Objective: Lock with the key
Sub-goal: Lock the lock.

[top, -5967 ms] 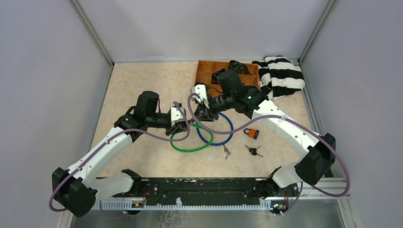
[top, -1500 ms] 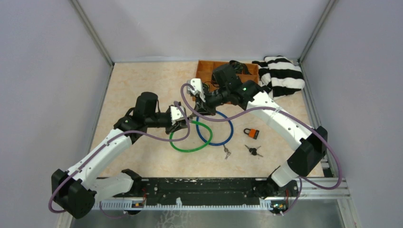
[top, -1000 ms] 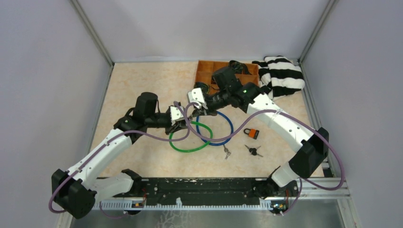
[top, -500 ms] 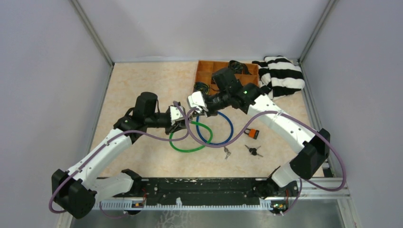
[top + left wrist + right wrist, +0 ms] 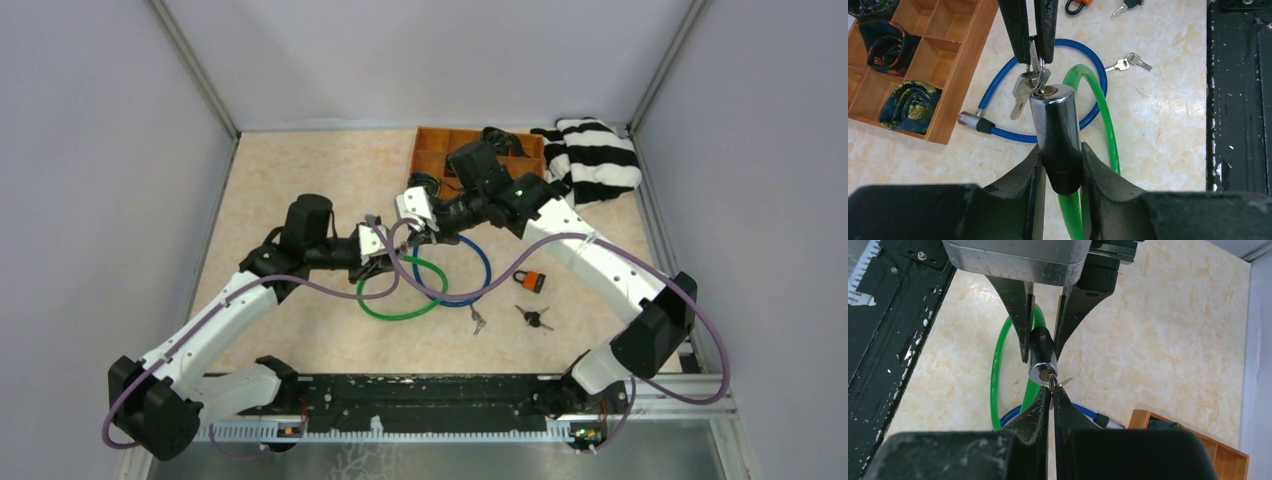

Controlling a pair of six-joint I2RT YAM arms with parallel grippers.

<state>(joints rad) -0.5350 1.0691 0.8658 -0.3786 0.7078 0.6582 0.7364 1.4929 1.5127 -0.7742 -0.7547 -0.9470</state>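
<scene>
Key (image 5: 1034, 54) in green lock cylinder (image 5: 1057, 127)

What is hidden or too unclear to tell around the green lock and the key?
The key: blade inside the lock cylinder, head covered by the right gripper; both wrist views.
The orange padlock: cut off by the top edge, left wrist view.
The loose keys: too small, top external view.

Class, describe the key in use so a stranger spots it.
Mid-table, the left gripper holds the chrome lock cylinder of the green cable. The key sits in its end, pinched by the right gripper, unlike the keys lying loose on the table.
</scene>
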